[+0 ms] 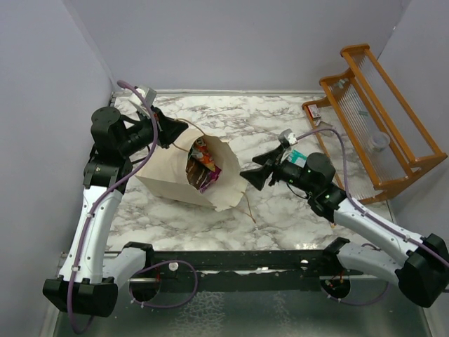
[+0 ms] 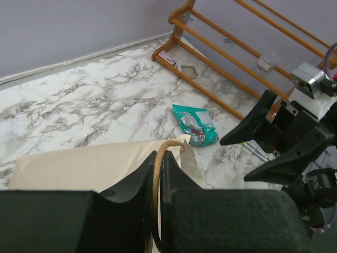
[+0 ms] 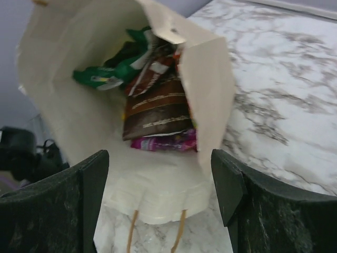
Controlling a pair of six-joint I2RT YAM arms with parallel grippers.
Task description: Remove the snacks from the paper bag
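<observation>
The paper bag (image 1: 165, 172) lies on its side on the marble table, its mouth facing my right arm. My left gripper (image 1: 168, 130) is shut on the bag's upper cord handle (image 2: 168, 143), at the far rim, seen in the left wrist view (image 2: 160, 155). My right gripper (image 1: 249, 175) is open and empty just in front of the mouth (image 3: 159, 158). Inside the bag (image 3: 52, 95) are a dark-brown bag (image 3: 158, 113), a purple packet (image 3: 166, 142) and green bags (image 3: 110, 74). One teal-green packet (image 2: 196, 124) lies on the table behind the right arm.
A wooden rack (image 1: 379, 119) stands at the right edge, with a small red-and-white packet (image 1: 313, 110) at its far foot. Thin marker pens (image 2: 253, 150) lie near the teal packet. The bag's lower handle cords (image 3: 134, 232) trail on the table. Walls close the left and back.
</observation>
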